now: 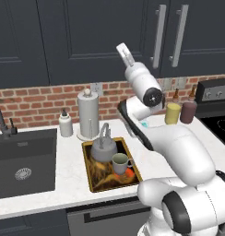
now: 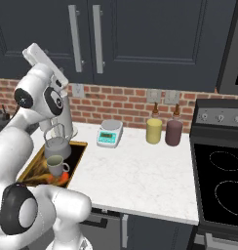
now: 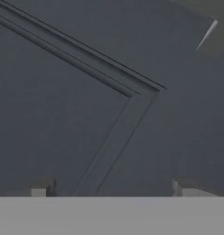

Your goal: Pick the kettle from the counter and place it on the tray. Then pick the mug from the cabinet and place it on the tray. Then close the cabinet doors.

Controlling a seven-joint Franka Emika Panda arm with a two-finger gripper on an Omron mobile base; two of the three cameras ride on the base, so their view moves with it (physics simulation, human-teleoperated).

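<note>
Squat dull-grey metal kettle (image 1: 104, 148) and small grey-beige mug (image 1: 120, 162) both sit on the golden-rimmed tray (image 1: 88, 171), mug at the kettle's 4 o'clock; dark panelled cabinet doors (image 1: 93, 39) look closed. Gripper (image 3: 112, 189) spread, empty; task appears complete

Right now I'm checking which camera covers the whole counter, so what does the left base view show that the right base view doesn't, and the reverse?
Left base view alone: the black sink with its faucet, and a small white bottle by the paper towel holder.
Right base view alone: the white scale in full.
Both: the kettle and mug on the tray, the yellow jar and maroon jar, the brick wall, and the closed cabinet doors.
</note>
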